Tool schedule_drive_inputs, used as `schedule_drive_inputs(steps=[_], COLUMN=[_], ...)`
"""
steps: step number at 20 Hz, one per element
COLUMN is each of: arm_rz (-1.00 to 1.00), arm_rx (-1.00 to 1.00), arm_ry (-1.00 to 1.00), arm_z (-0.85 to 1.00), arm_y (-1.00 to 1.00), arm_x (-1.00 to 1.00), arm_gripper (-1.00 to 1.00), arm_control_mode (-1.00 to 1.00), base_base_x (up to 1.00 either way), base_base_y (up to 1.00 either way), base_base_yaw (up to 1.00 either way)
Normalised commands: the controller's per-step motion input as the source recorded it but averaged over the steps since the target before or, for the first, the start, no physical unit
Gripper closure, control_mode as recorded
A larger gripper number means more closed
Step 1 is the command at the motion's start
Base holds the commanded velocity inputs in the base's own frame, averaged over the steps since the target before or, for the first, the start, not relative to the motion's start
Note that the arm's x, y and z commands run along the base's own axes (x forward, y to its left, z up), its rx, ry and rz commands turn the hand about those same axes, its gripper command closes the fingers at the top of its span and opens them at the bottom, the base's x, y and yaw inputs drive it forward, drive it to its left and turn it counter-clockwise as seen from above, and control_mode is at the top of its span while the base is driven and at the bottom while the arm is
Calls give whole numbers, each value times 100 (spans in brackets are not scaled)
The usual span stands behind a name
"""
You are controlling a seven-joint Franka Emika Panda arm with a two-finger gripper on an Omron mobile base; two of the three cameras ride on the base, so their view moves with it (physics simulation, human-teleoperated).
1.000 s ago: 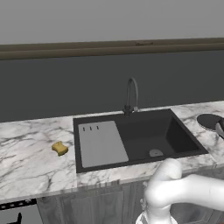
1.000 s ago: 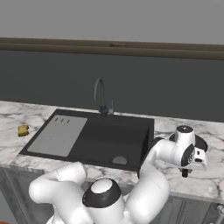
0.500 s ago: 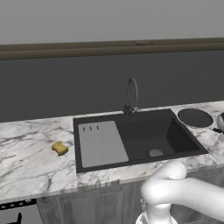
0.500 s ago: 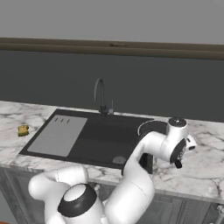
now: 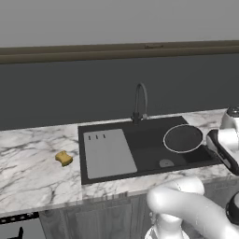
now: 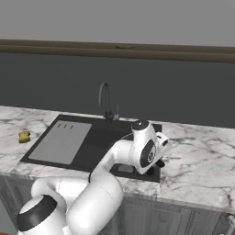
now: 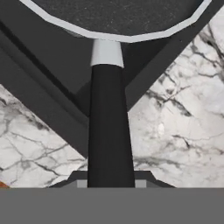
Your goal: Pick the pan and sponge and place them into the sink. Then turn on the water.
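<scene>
black is the handle our gripper (image 7: 111,181) is clamped on: in the hand view the two finger tips press either side of the pan (image 5: 183,138) handle, which runs up to a pale collar and the pan's thin pale rim.

taking the sink (image 5: 144,172) as our landmark, the pan hangs over its right part, above the basin, with the handle pointing out past the sink's right edge towards our hand. the faucet (image 5: 139,101) stands at the sink's back edge, near the middle. the grey drainboard (image 5: 108,153) fills the sink's left part. the sponge (image 5: 64,158) lies on the marble counter (image 5: 28,165) just left of the sink, apart from its edge.
</scene>
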Motion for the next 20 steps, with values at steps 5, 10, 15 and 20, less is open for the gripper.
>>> schedule_drive_inputs(steps=[5, 10, 15, 20], arm_rz=[24, 23, 25, 22], arm_rx=[0, 0, 0, 0], arm_ry=[0, 3, 17, 13], arm_z=[-6, -25, -21, -34], arm_y=[42, 28, 19, 32], arm_x=[27, 50, 95, 74], arm_gripper=[100, 100, 100, 100], arm_control_mode=[-100, -100, -100, -100], base_base_x=[0, 0, 0, 0], base_base_y=[0, 0, 0, 0], base_base_yaw=[0, 0, 0, 0])
